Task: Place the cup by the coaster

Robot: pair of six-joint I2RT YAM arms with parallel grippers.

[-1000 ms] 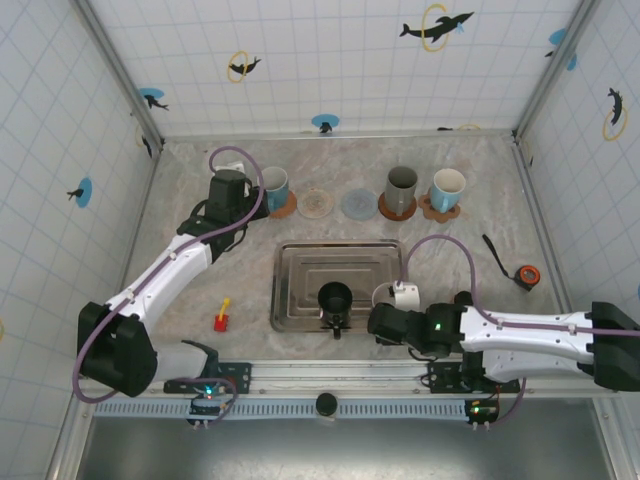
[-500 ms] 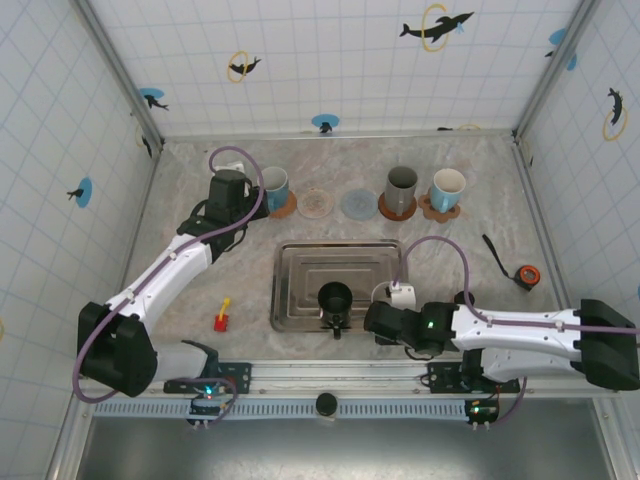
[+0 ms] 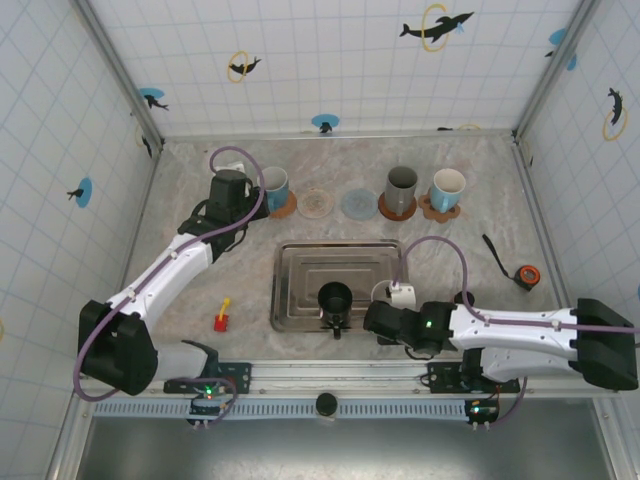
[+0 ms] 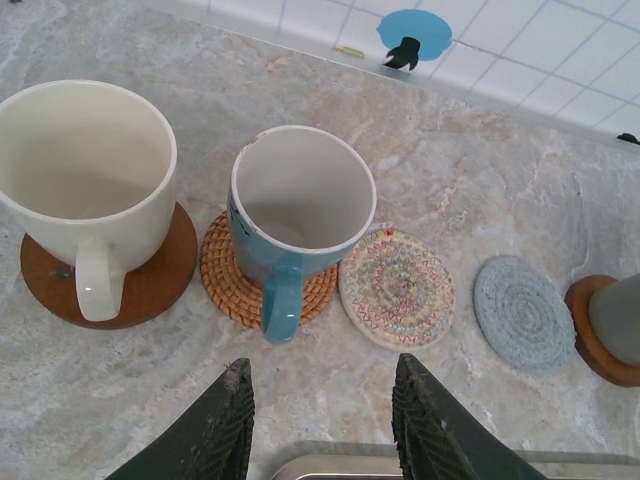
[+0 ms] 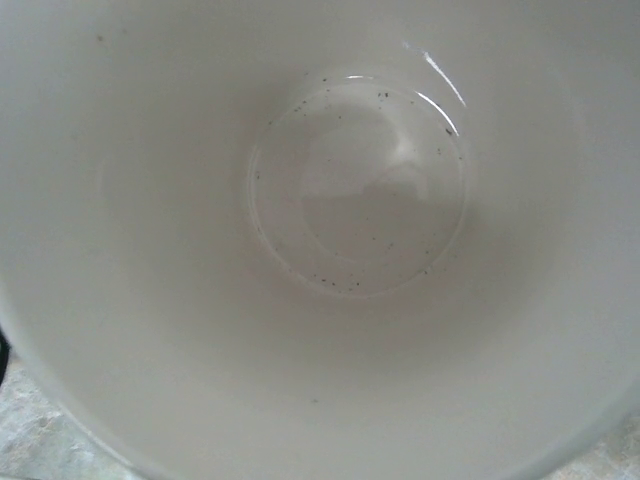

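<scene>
Since a second ago the right gripper has come down a little, and the white cup stayed in place. How its jaws stand I cannot tell: the right wrist view looks straight into the cup's pale bottom from very close, so they are probably at the rim. The cup sits at the right edge of the tray, well apart from the row at the back of the table. The grip should be firm before lifting. Then the cup should travel upright to the free multicoloured coaster or the blue-grey coaster, keeping away from the left gripper, whose jaws hover partly open and empty before the blue cup.
</scene>
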